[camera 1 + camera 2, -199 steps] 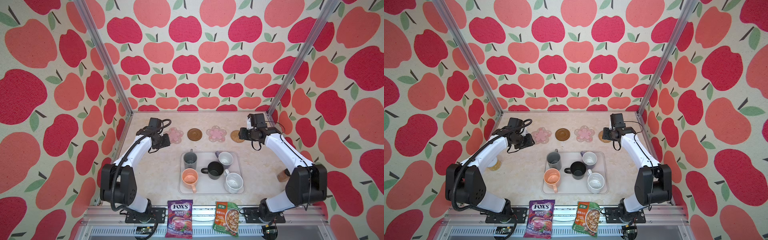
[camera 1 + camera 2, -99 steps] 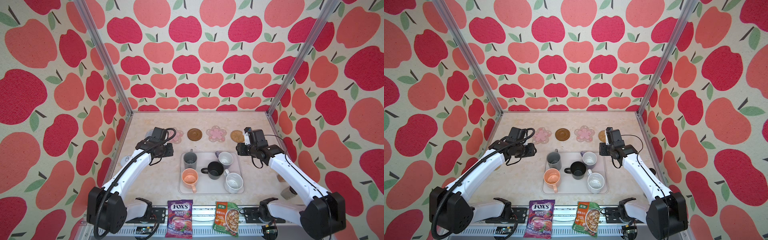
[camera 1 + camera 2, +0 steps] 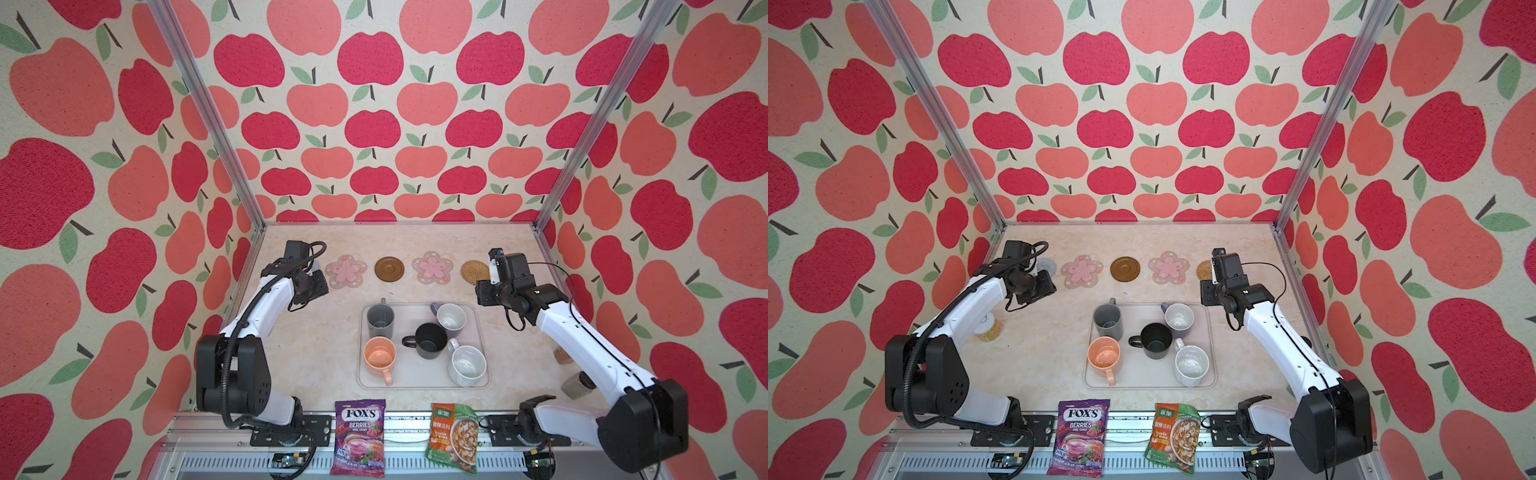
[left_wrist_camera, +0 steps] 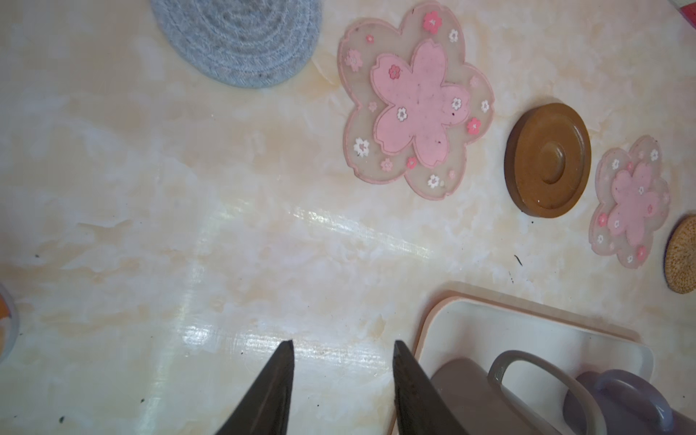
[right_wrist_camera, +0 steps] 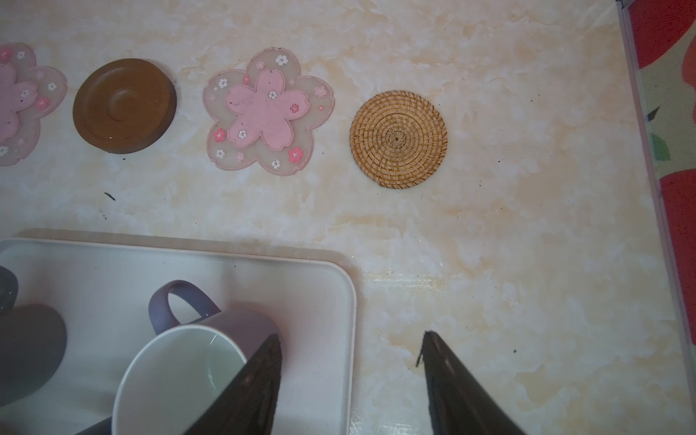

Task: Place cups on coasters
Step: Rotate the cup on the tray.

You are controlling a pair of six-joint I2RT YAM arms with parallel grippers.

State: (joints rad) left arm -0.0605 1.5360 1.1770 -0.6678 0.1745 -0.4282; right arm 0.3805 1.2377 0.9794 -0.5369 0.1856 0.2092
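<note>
Partly, the left arm hides the blue-grey woven coaster; the rattan coaster is coiled and round. Left jaws narrowly parted, right jaws wider, both empty.

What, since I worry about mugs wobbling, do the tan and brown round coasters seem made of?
Tan coaster: likely woven rattan or similar plant fibre, matte; coiled stitched rings show. Brown coaster: perhaps wood or ceramic, smooth with slight sheen; solid disc with raised rim and a central round dip.
</note>
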